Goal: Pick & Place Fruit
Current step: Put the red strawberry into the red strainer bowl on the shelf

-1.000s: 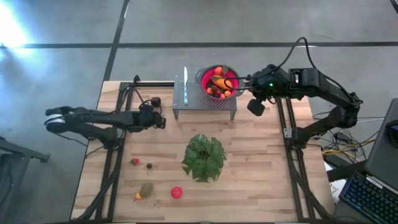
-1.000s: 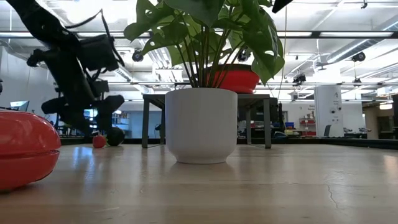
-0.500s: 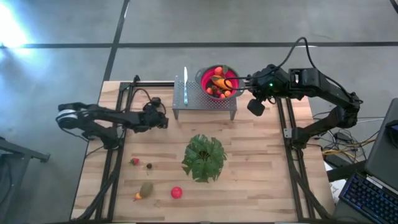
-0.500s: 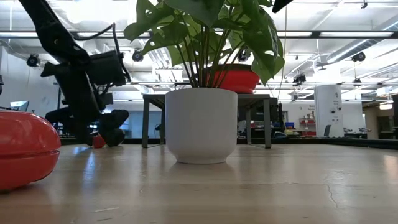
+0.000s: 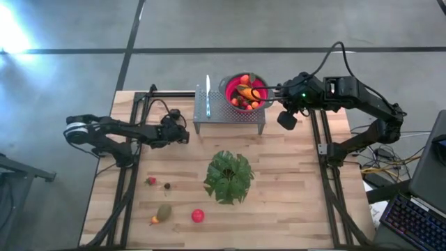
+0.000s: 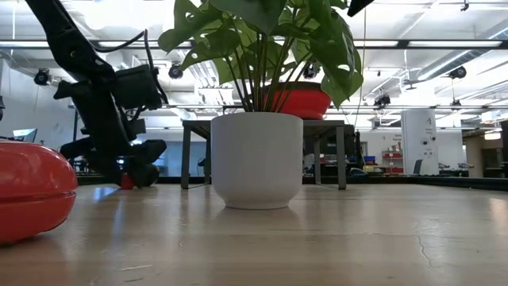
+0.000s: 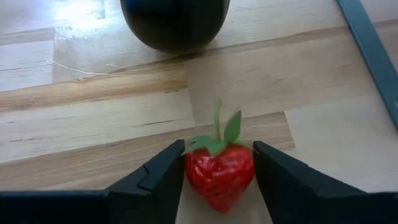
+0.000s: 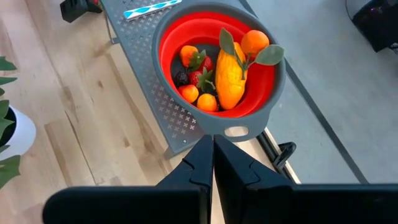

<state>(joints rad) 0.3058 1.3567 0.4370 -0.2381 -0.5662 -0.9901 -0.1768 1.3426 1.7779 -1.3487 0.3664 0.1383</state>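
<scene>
Wooden tabletop (image 5: 293,181), high view: left gripper (image 5: 182,135) is working beside the rack (image 5: 230,115); right gripper (image 5: 273,89) is waiting, fingers together, near the colander (image 5: 226,89).
Left wrist view: fingers (image 7: 163,174) are bracketing a strawberry (image 7: 220,175), jaws narrow, contact uncertain.
Step judged: grasping; next, lifting toward the colander.

Your left arm is reaching low across the table's left side, its left gripper (image 7: 219,171) sitting with fingers parted. Your right arm is extending from the right edge toward the far side, right gripper (image 8: 212,163) hanging with fingers pressed together.
</scene>
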